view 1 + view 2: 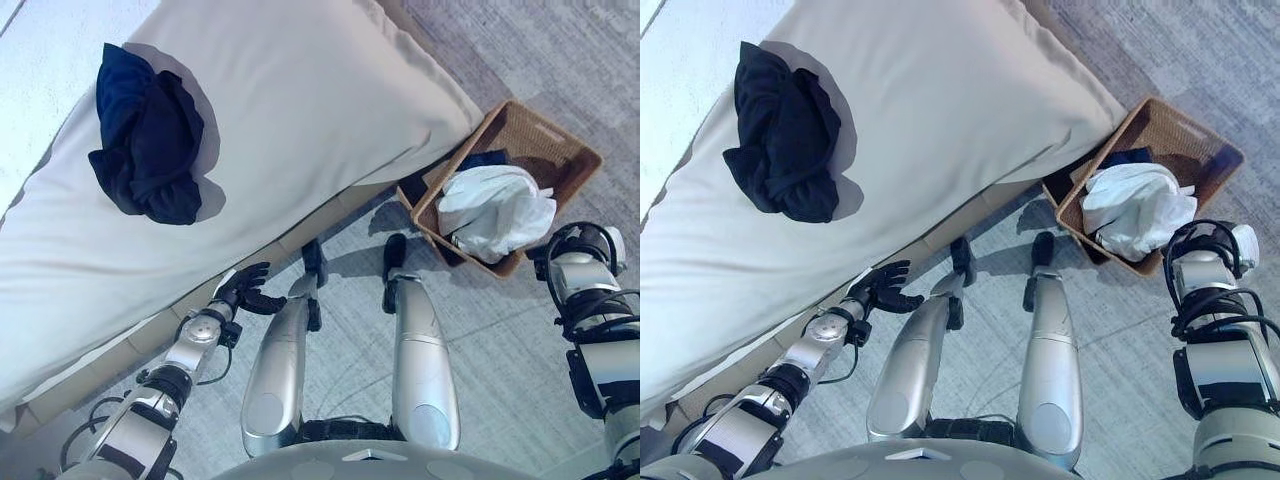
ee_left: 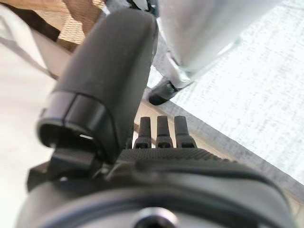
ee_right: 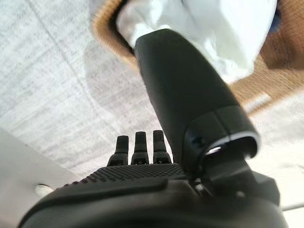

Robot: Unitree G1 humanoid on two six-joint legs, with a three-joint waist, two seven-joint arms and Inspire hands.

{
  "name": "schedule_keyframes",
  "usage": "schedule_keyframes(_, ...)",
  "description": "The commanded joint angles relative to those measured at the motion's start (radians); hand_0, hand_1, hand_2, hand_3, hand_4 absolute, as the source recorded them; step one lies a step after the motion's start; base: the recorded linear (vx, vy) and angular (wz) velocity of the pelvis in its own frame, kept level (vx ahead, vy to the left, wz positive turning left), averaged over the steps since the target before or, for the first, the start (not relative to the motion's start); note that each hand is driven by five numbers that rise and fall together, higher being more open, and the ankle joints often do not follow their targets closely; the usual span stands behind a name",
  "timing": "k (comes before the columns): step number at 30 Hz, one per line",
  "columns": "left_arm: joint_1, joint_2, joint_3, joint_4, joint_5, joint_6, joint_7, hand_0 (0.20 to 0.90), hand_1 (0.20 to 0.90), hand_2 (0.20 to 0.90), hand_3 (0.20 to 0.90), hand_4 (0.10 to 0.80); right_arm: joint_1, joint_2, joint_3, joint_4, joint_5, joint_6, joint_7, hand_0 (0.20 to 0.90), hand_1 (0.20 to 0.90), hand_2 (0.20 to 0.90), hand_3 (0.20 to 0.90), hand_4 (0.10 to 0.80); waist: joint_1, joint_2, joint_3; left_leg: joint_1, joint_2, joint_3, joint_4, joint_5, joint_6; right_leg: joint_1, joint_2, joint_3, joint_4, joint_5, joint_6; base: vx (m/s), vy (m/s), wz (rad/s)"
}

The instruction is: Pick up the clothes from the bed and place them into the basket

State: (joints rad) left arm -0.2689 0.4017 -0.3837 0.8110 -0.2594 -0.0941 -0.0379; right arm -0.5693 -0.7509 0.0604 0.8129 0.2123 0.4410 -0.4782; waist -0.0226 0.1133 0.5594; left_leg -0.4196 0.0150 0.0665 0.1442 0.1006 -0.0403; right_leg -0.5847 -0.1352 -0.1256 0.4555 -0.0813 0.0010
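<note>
on the bed point(image 1: 330, 110) a crumpled dark navy garment point(image 1: 148, 135) lay bunched, well apart from the basket point(image 1: 570, 150) on the floor, where a white garment point(image 1: 495, 210) already sat. left hand point(image 1: 245, 290) hung by the bed edge, fingers relaxed and empty. right hand point(image 3: 180, 109) hovered near the basket, fingers straight, holding nothing. that navy heap looked soft, light, floppy; best gathered at its thick bunched middle.
</note>
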Motion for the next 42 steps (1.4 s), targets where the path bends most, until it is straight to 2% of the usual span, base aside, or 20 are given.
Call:
schedule_keyframes(1,0.132,0.016,0.034,-0.026,-0.03,-0.035,0.024,0.9,0.9,0.9,0.9,0.8,0.03,-0.196,-0.104,-0.264,-0.088,-0.099,-0.169,0.9,0.9,0.9,0.9,0.8,-0.014,0.019,-0.039,0.05,-0.015,0.004,0.07,-0.11,0.016,0.107,0.063,-0.027,-0.058,-0.039,-0.018,0.083,0.203,0.01)
schedule_keyframes(3,0.15,0.0,0.067,-0.001,-0.035,-0.032,0.021,0.9,0.9,0.9,0.9,0.8,0.087,-0.163,-0.176,-0.52,-0.208,-0.147,-0.19,0.9,0.9,0.9,0.9,0.8,-0.021,-0.005,-0.051,0.093,-0.011,0.006,0.037,-0.107,0.012,0.153,0.067,-0.032,-0.093,-0.031,-0.009,0.081,0.207,0.02)
schedule_keyframes(4,0.154,-0.002,0.076,0.005,-0.03,-0.03,0.017,0.9,0.9,0.9,0.9,0.8,0.098,-0.153,-0.185,-0.586,-0.236,-0.126,-0.185,0.9,0.9,0.9,0.9,0.8,-0.021,-0.01,-0.057,0.099,-0.011,0.006,0.035,-0.108,0.012,0.161,0.066,-0.034,-0.099,-0.03,-0.007,0.088,0.221,0.11)
schedule_keyframes(5,0.164,-0.012,0.101,0.016,-0.029,-0.019,0.012,0.9,0.9,0.9,0.9,0.8,0.124,-0.123,-0.195,-0.711,-0.337,-0.16,-0.151,0.9,0.9,0.9,0.9,0.8,-0.02,-0.024,-0.073,0.117,-0.012,0.006,0.025,-0.11,0.011,0.184,0.064,-0.039,-0.116,-0.026,-0.002,0.082,0.235,0.11)
schedule_keyframes(7,0.176,-0.028,0.129,0.032,-0.027,0.008,0.007,0.9,0.9,0.9,0.9,0.8,0.124,-0.104,-0.157,-0.833,-0.469,-0.235,-0.052,0.9,0.9,0.9,0.9,0.8,-0.006,-0.047,-0.101,0.141,-0.019,-0.002,0.015,-0.114,0.013,0.224,0.054,-0.051,-0.151,-0.016,0.007,0.093,0.279,0.11)
schedule_keyframes(10,0.184,-0.032,0.143,0.073,-0.01,0.023,-0.008,0.9,0.9,0.9,0.9,0.8,0.06,-0.132,-0.047,-0.851,-0.56,-0.321,0.129,0.9,0.9,0.9,0.9,0.8,0.043,-0.08,-0.142,0.165,-0.03,-0.024,0.009,-0.121,0.019,0.284,0.034,-0.079,-0.201,0.002,0.02,0.079,0.194,0.27)
schedule_keyframes(11,0.184,-0.032,0.143,0.08,0.001,0.024,-0.012,0.9,0.9,0.9,0.9,0.8,0.047,-0.135,-0.025,-0.84,-0.562,-0.324,0.141,0.9,0.9,0.9,0.9,0.8,0.051,-0.084,-0.146,0.167,-0.032,-0.029,0.011,-0.122,0.02,0.292,0.031,-0.085,-0.206,0.004,0.022,0.077,0.199,0.36)
schedule_keyframes(12,0.185,-0.031,0.143,0.104,0.004,0.032,-0.02,0.9,0.9,0.9,0.9,0.8,-0.002,-0.144,0.046,-0.806,-0.604,-0.359,0.245,0.9,0.9,0.9,0.9,0.8,0.087,-0.101,-0.165,0.174,-0.042,-0.049,0.018,-0.127,0.025,0.324,0.019,-0.107,-0.226,0.011,0.028,0.066,0.134,0.33)
schedule_keyframes(13,0.187,-0.031,0.144,0.111,0.009,0.031,-0.02,0.9,0.9,0.9,0.9,0.8,-0.013,-0.146,0.064,-0.793,-0.597,-0.359,0.247,0.9,0.9,0.9,0.9,0.8,0.096,-0.105,-0.167,0.175,-0.044,-0.054,0.022,-0.13,0.027,0.333,0.016,-0.112,-0.229,0.012,0.03,0.085,0.185,0.45)
schedule_keyframes(15,0.191,-0.02,0.148,0.141,0.013,0.058,-0.028,0.9,0.9,0.9,0.9,0.8,-0.085,-0.139,0.169,-0.709,-0.665,-0.403,0.342,0.9,0.9,0.9,0.9,0.8,0.155,-0.134,-0.181,0.186,-0.058,-0.085,0.037,-0.14,0.04,0.384,0.001,-0.146,-0.245,0.016,0.039,0.087,0.165,0.54)
schedule_keyframes(16,0.191,-0.02,0.148,0.141,0.013,0.058,-0.028,0.9,0.9,0.9,0.9,0.8,-0.087,-0.138,0.17,-0.708,-0.665,-0.404,0.342,0.9,0.9,0.9,0.9,0.8,0.154,-0.134,-0.181,0.186,-0.058,-0.086,0.037,-0.14,0.04,0.385,0.001,-0.146,-0.245,0.016,0.039,0.158,0.149,0.63)
schedule_keyframes(17,0.193,-0.002,0.147,0.162,0.037,0.074,-0.03,0.9,0.9,0.9,0.9,0.8,-0.152,-0.119,0.255,-0.632,-0.75,-0.428,0.343,0.9,0.9,0.9,0.9,0.8,0.208,-0.16,-0.184,0.196,-0.067,-0.118,0.042,-0.149,0.052,0.429,-0.005,-0.177,-0.255,0.02,0.048,0.138,0.034,0.48)
schedule_keyframes(19,0.194,0.013,0.15,0.166,0.034,0.081,-0.025,0.9,0.9,0.9,0.9,0.8,-0.197,-0.109,0.305,-0.593,-0.811,-0.438,0.314,0.9,0.9,0.9,0.9,0.8,0.24,-0.173,-0.184,0.201,-0.071,-0.137,0.041,-0.152,0.059,0.452,-0.009,-0.199,-0.262,0.024,0.054,0.136,0.039,0.59)
schedule_keyframes(21,0.182,0.046,0.163,0.167,0.016,0.092,-0.029,0.9,0.9,0.9,0.9,0.8,-0.304,-0.078,0.394,-0.528,-0.91,-0.411,0.276,0.9,0.9,0.9,0.9,0.8,0.302,-0.192,-0.176,0.199,-0.078,-0.168,0.036,-0.154,0.069,0.473,-0.025,-0.247,-0.26,0.037,0.059,0.129,0.042,0.7)
schedule_keyframes(22,0.18,0.062,0.171,0.166,0.007,0.091,-0.036,0.9,0.9,0.9,0.9,0.8,-0.361,-0.058,0.443,-0.501,-0.954,-0.4,0.269,0.9,0.9,0.9,0.9,0.8,0.344,-0.198,-0.174,0.207,-0.076,-0.19,0.032,-0.174,0.066,0.489,-0.028,-0.259,-0.251,0.022,0.066,0.125,0.046,0.68)
schedule_keyframes(27,0.187,0.1,0.194,0.153,-0.005,0.088,-0.053,0.9,0.9,0.9,0.9,0.8,-0.563,0.017,0.595,-0.333,-0.997,-0.289,0.289,0.9,0.9,0.9,0.9,0.8,0.461,-0.205,-0.148,0.16,-0.087,-0.242,0.033,-0.163,0.063,0.512,-0.048,-0.333,-0.252,0.026,0.071,0.042,0.056,0.52)
schedule_keyframes(32,0.187,0.124,0.218,0.153,-0.016,0.064,-0.082,0.9,0.9,0.9,0.9,0.8,-0.674,0.06,0.678,-0.16,-1.001,-0.217,0.311,0.9,0.9,0.9,0.9,0.8,0.543,-0.211,-0.119,0.112,-0.091,-0.278,0.022,-0.145,0.057,0.517,-0.054,-0.403,-0.248,0.026,0.076,0.022,0.004,0.47)
schedule_keyframes(38,0.194,0.11,0.229,0.158,-0.028,0.024,-0.104,0.9,0.9,0.9,0.9,0.8,-0.758,0.11,0.73,-0.012,-1.02,-0.144,0.331,0.9,0.9,0.9,0.9,0.8,0.615,-0.205,-0.075,0.057,-0.102,-0.317,0.013,-0.116,0.049,0.503,-0.06,-0.465,-0.23,0.016,0.081,0.003,0.022,0.34)
schedule_keyframes(42,0.188,0.104,0.232,0.167,-0.051,-0.005,-0.119,0.9,0.9,0.9,0.9,0.8,-0.787,0.151,0.739,0.095,-1.04,-0.076,0.495,0.9,0.9,0.9,0.9,0.8,0.642,-0.19,-0.056,0.021,-0.109,-0.322,0.012,-0.095,0.048,0.474,-0.077,-0.491,-0.195,0.008,0.085,-0.001,0.037,0.15)
